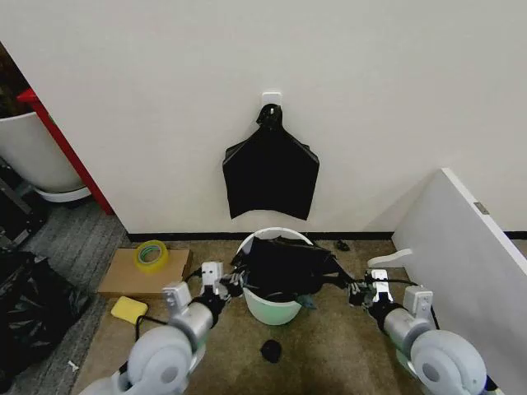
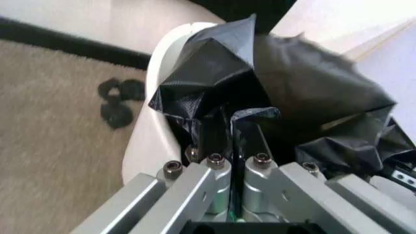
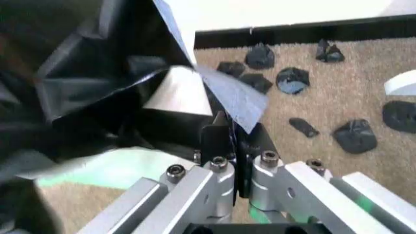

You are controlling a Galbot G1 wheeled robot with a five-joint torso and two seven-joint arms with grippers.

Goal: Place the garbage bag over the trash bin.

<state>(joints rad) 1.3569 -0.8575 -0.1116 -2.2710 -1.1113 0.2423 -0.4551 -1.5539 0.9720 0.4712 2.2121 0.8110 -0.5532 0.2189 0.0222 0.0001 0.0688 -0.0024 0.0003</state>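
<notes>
Garbage bag [image 1: 284, 262] hiding part of bin's [image 1: 272, 310] rim

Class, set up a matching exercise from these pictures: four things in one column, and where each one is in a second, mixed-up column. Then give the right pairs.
Things
1. garbage bag
2. tape roll
3. yellow sponge
4. bundle of black bags

Places
A. hanging on the wall
B. on the flat cardboard
C. stretched over the trash bin, pinched by both claws
D. on the carpet beside the cardboard

Pairs: 1-C, 2-B, 3-D, 4-A
</notes>
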